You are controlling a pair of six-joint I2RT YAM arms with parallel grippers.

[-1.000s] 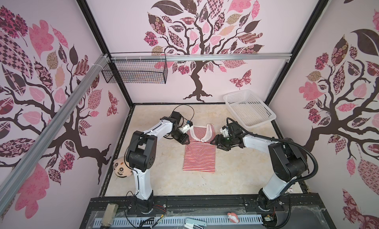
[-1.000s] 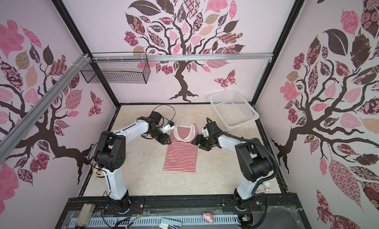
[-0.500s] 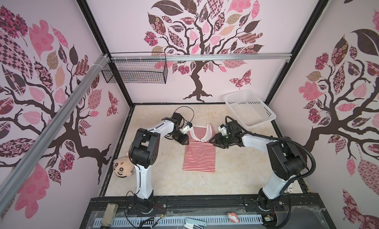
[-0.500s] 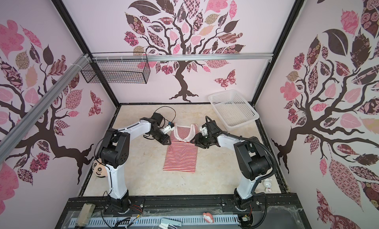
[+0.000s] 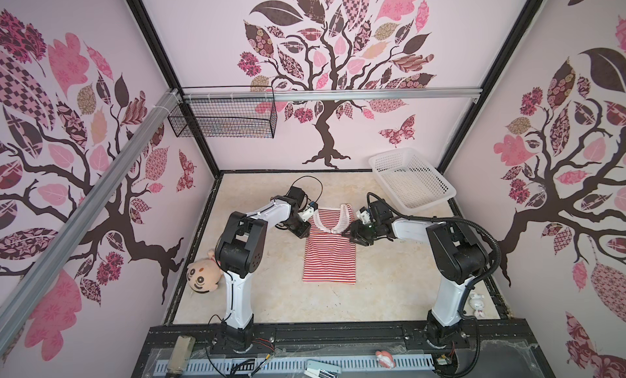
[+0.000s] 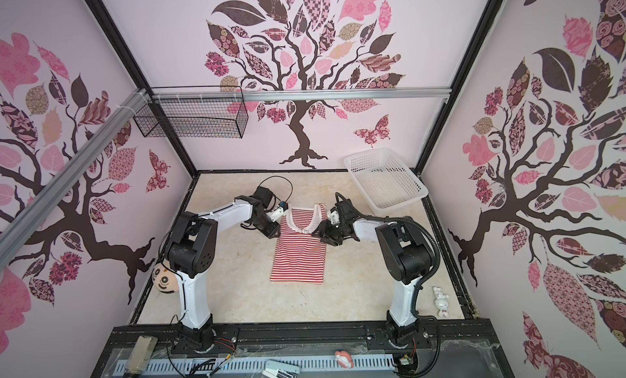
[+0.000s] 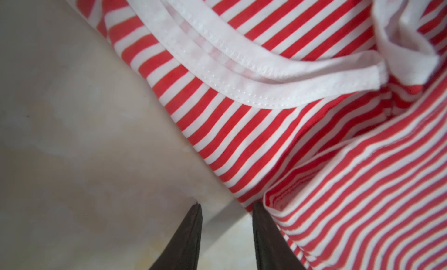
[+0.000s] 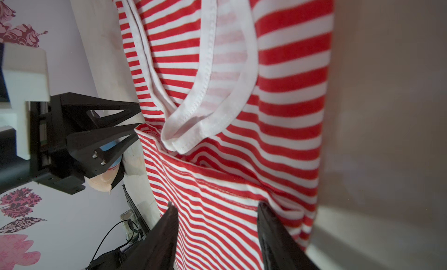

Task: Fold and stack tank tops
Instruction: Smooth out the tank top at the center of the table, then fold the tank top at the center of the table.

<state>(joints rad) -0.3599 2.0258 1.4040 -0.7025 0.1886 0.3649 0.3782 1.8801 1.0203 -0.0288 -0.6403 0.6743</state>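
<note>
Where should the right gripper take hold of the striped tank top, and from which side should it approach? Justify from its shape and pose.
Probably its right side edge, just below the white armhole trim, beside the open right gripper. The tank top lies flat on the table, hem folded up away from the robot, so only that layered edge offers a pinch; come in low from the robot's right.

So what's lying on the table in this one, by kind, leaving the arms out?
tank top: 1 visible
basket: 1
toys: 2, a plush head and a bunny
Total: 4
</note>
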